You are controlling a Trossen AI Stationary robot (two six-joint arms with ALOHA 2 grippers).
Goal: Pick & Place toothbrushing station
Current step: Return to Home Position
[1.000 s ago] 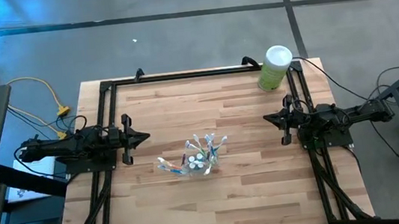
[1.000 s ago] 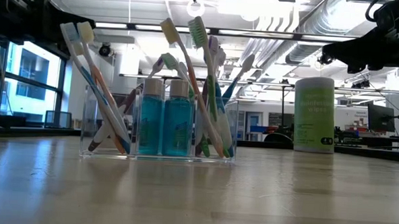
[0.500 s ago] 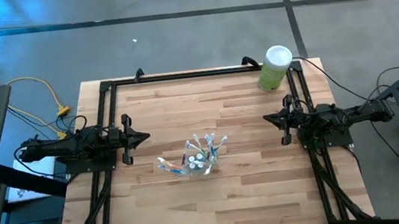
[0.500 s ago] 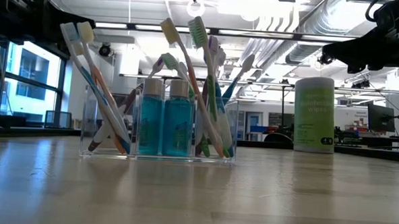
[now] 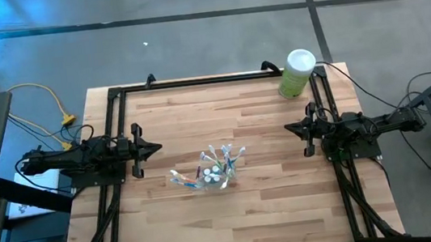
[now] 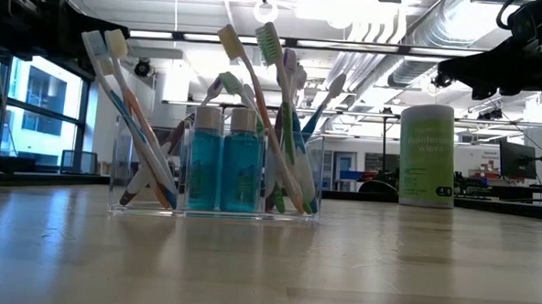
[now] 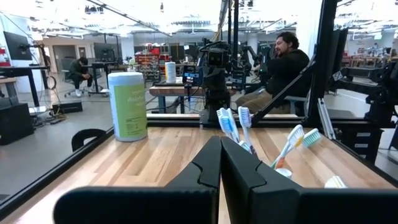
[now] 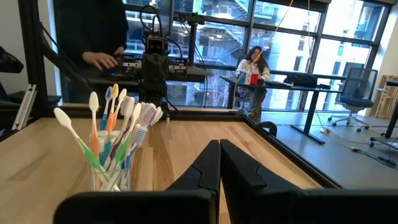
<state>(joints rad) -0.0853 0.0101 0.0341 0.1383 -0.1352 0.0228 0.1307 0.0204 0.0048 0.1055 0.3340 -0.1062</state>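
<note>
Toothbrushing station [image 5: 209,170]: it stands near the middle of the table [image 5: 238,106], a little toward the near edge. It is a clear organizer [image 6: 126,178] with brushes [image 6: 272,88] leaning out at angles and four teal tubes [image 6: 223,168] upright between them. Bare wood lies open on every side of it, widest toward the far edge.

The left gripper [image 5: 158,149] hangs over the table's left side and the right gripper [image 5: 288,127] over its right. Both point inward, clear of the station, above the black frame rails along the side edges. In each wrist view the fingers [image 7: 208,165] are pressed together with nothing between them.

A green canister [image 5: 297,72] stands at the far right corner, well apart from the station. People sit in the room beyond.
</note>
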